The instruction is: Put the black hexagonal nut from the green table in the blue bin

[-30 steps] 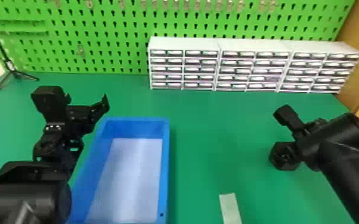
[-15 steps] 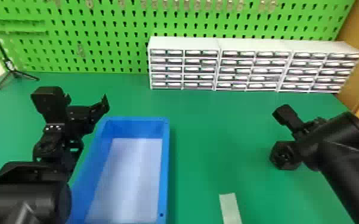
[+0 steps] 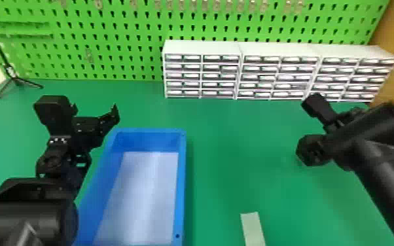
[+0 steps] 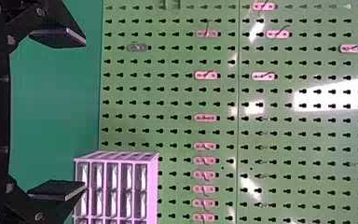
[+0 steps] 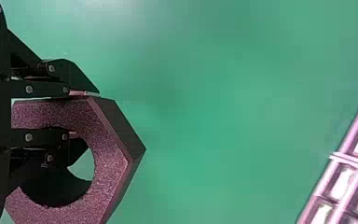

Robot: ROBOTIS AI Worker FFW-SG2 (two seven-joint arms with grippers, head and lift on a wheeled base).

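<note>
Over the robot's right side of the green table (image 3: 235,170), the right gripper (image 3: 332,129) has its two fingers closed on one wall of the black hexagonal nut (image 3: 307,150), one finger against the outer face, the other through the hole; the nut is outside the blue bin (image 3: 182,183) and well apart from it. Beside the bin, on its left, the left gripper (image 3: 95,109) has its fingers spread wide with nothing between them; white drawer cabinets (image 3: 203,47) line the back edge, before a green pegboard (image 3: 124,42).
</note>
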